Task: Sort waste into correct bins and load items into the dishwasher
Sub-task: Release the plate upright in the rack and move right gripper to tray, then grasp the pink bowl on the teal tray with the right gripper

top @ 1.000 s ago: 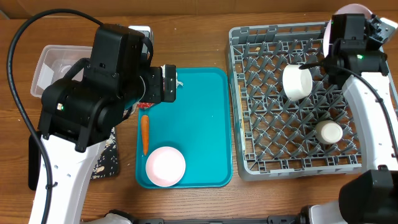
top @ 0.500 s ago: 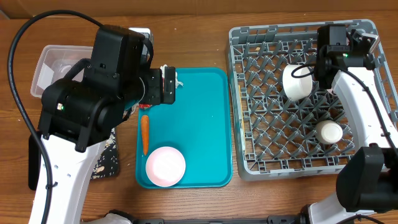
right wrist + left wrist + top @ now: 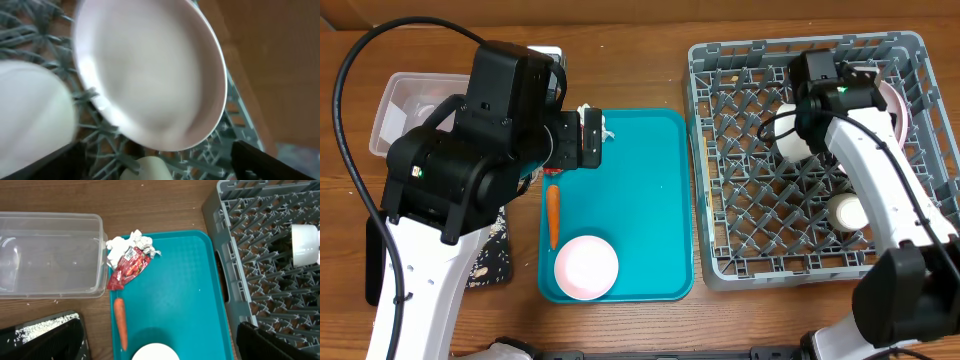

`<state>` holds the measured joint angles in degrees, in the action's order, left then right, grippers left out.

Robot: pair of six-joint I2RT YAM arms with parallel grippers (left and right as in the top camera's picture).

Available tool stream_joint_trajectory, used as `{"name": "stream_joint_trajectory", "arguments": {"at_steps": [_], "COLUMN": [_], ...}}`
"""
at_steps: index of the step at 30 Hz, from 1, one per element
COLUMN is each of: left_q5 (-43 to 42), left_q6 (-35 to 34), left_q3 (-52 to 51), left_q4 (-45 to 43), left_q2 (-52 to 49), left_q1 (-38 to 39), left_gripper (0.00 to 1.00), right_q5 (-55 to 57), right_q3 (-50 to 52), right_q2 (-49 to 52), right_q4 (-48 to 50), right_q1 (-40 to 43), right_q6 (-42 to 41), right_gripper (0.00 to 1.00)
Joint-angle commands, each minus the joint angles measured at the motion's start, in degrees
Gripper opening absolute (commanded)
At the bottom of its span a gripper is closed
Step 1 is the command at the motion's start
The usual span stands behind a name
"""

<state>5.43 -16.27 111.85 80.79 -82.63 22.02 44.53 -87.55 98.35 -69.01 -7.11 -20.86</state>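
Right jaws stood wide, empty; the pink plate (image 3: 150, 75) leaned at 2 o'clock in the rack (image 3: 740, 200). I meant to back straight out, clear of the white bowl (image 3: 788, 135). Left jaws gaped, empty.

Glossy pink dish (image 3: 150, 75), grey plastic rack (image 3: 740, 205), clear plastic tub (image 3: 50, 255), shiny red wrapper (image 3: 129, 269), wooden table (image 3: 160, 200)

The left arm (image 3: 420, 270) and right arm (image 3: 880, 190) are built of white links and boxy black housings; black cable (image 3: 350, 120) is looped at nine o'clock.
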Motion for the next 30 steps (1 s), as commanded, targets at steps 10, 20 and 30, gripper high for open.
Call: {"name": "stream_joint_trajectory", "arguments": {"at_steps": [10, 20, 30], "left_q5": [1.2, 1.1, 1.1], "left_q6": [-0.7, -5.6, -5.6], "left_q3": [0.5, 0.5, 0.5], "left_q4": [-3.2, -4.8, -4.4], "left_q2": [0.9, 6.4, 8.7], "left_q1": [-0.6, -4.5, -4.5], "left_gripper": [1.00, 1.00, 1.00], "right_q5": [-59.0, -59.4, -68.7], "right_q3": [-6.0, 8.4, 10.3], "right_q2": [-12.8, -3.7, 6.3], "right_q4": [0.0, 3.0, 8.3], "right_q1": [-10.6, -27.8, -36.0], "right_q6": [0.1, -0.6, -0.3], "right_gripper": [0.88, 0.80, 0.73]}}
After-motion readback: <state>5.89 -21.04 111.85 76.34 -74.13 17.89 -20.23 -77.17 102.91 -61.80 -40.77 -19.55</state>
